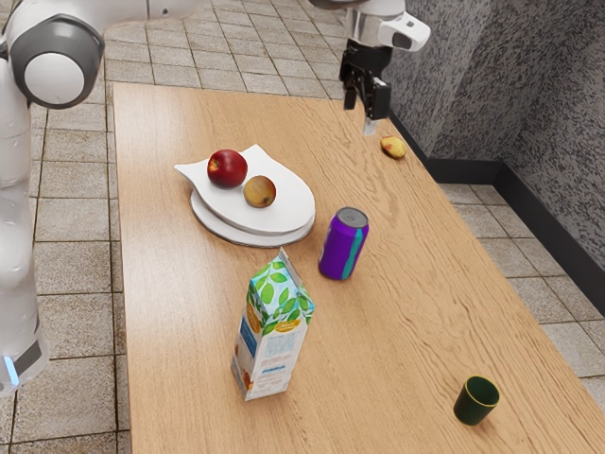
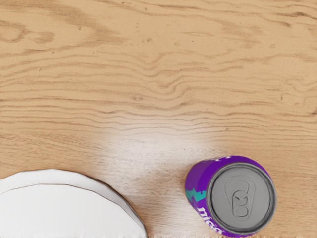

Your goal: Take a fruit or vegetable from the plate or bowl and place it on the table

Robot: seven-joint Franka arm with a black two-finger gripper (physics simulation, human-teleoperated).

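Observation:
In the exterior view my gripper [image 1: 360,115] is raised over the table's far part, open, its fingers apart with nothing between them. A white leaf-shaped dish [image 1: 285,208] rests on a round plate [image 1: 223,229]. On the dish lie a dark red apple [image 1: 227,168] and a smaller yellow-brown fruit [image 1: 260,192]. Another fruit, yellow and red [image 1: 393,147], is on the table [image 1: 170,322] near its long edge, beyond the gripper. The wrist view has part of the white dish [image 2: 54,210] beside the can.
A purple can [image 1: 343,244] [image 2: 242,196] stands beside the plate. Closer to the exterior camera stand a tall milk carton [image 1: 272,331] and, toward the exterior view's right, a dark green cup [image 1: 475,401]. A grey wall [image 1: 492,85] rises past the table's long edge.

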